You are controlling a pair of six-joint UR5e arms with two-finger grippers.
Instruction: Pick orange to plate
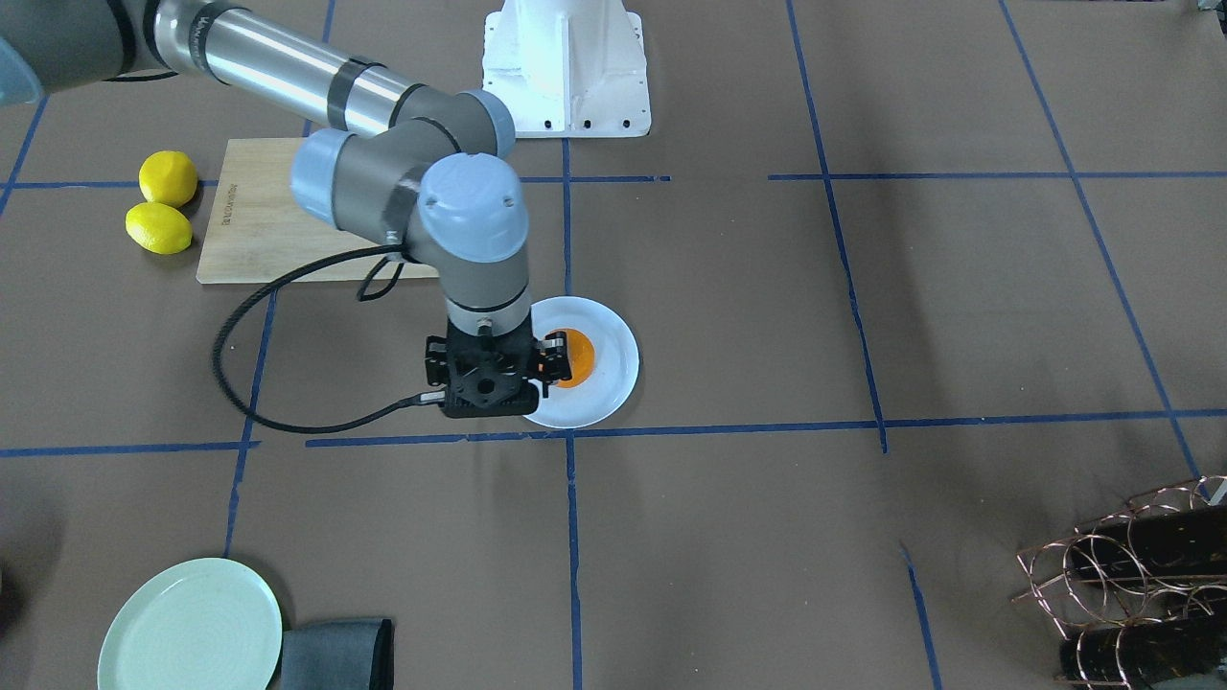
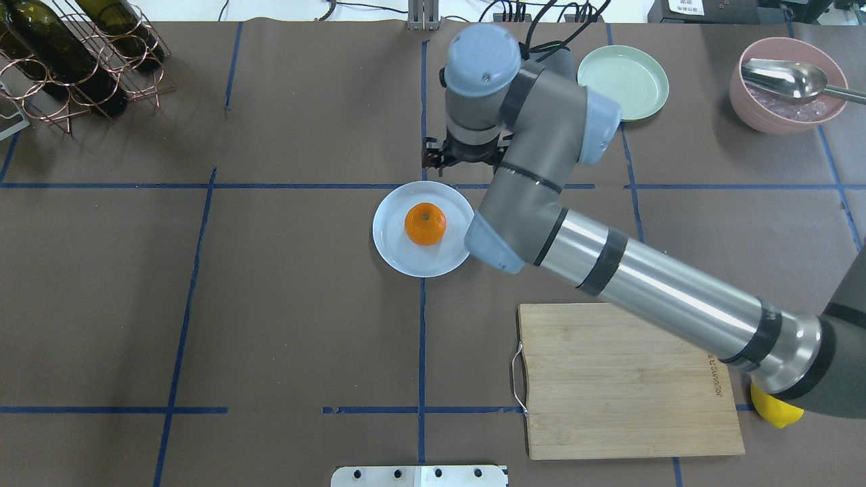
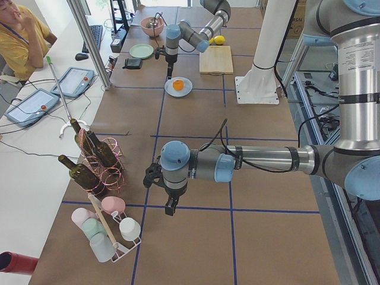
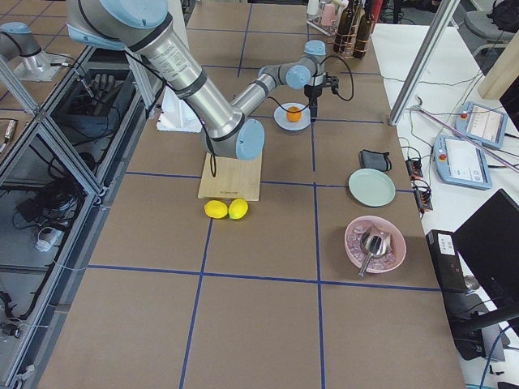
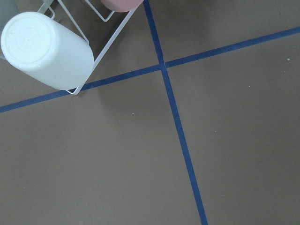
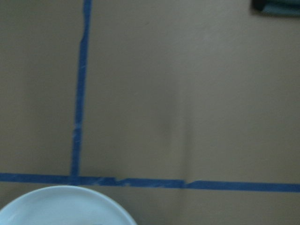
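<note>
The orange (image 2: 425, 223) rests in the middle of the white plate (image 2: 392, 247), apart from any gripper. It also shows as the orange (image 1: 577, 356) half hidden behind my right wrist, on the plate (image 1: 613, 383). My right gripper (image 2: 463, 154) hangs raised beside the plate's far rim; its linkages (image 1: 551, 356) splay out on both sides of the wrist, so it looks open and empty. Only the plate's rim (image 6: 61, 206) shows in the right wrist view. My left gripper (image 3: 170, 208) hovers far away over bare table; whether it is open I cannot tell.
Near the right arm lie a bamboo cutting board (image 2: 629, 382), two lemons (image 1: 163, 203), a pale green plate (image 2: 624, 81), a pink bowl with a spoon (image 2: 788, 84) and a dark cloth (image 1: 335, 654). A bottle rack (image 2: 67, 54) stands far left; a cup rack (image 5: 47, 51) sits by the left gripper.
</note>
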